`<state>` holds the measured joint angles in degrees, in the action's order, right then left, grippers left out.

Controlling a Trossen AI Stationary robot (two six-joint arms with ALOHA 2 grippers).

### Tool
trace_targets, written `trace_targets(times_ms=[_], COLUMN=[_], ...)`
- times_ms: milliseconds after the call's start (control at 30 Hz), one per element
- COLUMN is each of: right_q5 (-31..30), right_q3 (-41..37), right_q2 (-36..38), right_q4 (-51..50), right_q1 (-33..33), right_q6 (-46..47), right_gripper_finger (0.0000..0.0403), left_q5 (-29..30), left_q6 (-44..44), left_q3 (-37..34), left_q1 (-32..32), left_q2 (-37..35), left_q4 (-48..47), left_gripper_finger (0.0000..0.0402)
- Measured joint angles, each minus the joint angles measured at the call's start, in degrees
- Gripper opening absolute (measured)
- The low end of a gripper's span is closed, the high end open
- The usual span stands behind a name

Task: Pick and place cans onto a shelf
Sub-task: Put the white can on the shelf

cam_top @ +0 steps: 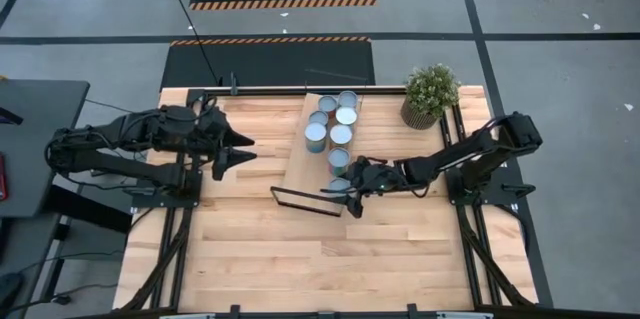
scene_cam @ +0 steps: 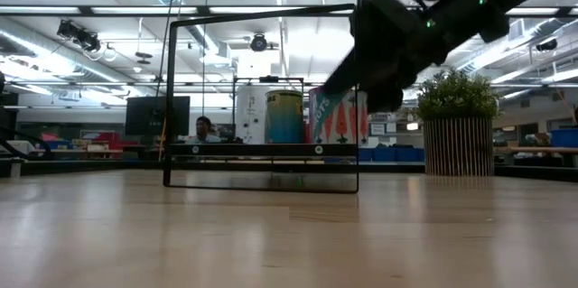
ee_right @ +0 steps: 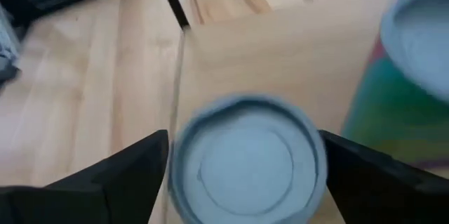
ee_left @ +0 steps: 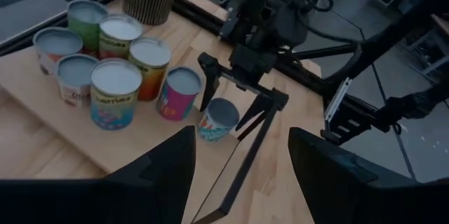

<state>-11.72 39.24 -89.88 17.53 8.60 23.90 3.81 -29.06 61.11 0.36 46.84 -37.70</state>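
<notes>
Several cans (cam_top: 330, 124) stand upright in a cluster on the light-wood shelf (cam_top: 300, 164), which lies on the tabletop with its black frame (cam_top: 305, 201) at the near end. One small can with a pale top (ee_right: 245, 161) stands apart, nearest the frame; it also shows in the left wrist view (ee_left: 219, 120). My right gripper (cam_top: 342, 189) is open around this can. My left gripper (cam_top: 245, 149) is open and empty over the table, left of the shelf. My right gripper has the small can's side wall (ee_left: 208, 127) between its two fingers (ee_left: 205, 87), one on each side, just below the rim. The fingers come slanting down from the table's right side. The can stands upright on the shelf.
A potted green plant (cam_top: 430, 94) stands at the table's far right corner, beyond the cans. A black rail (cam_top: 300, 89) runs along the far edge. Bare tabletop (cam_top: 330, 259) lies near the front. In the low view a person (scene_cam: 204, 128) sits far off in the room.
</notes>
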Motion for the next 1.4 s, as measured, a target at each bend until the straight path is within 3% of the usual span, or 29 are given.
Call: trace_targets(times_ms=[633,933,1100,1400], right_q5=[-2.4,-7.8,-12.8,-12.4], right_q3=[0.0,-0.3,-1.9,-1.8], right_q2=[10.3,15.7,13.4,6.3], right_q4=[-10.3,-26.1,-26.4,-16.2], right_q1=[0.8,4.0,4.7,2.5], right_q6=[-3.2,-1.6,2.4,0.5], right_gripper_finger=[0.0349,0.0349,0.0349,0.0349], left_q5=[0.0,0.0,0.0,0.6], left_q6=[-0.3,-0.3,-0.3,-0.7], left_q3=[0.0,0.0,0.0,0.0], left_q1=[-0.7,-0.6,-0.7,-0.7], left_q2=[0.0,0.0,0.0,0.0], left_q4=[0.3,0.3,0.2,0.1], left_gripper_finger=[0.0233,0.0233,0.0233,0.0233])
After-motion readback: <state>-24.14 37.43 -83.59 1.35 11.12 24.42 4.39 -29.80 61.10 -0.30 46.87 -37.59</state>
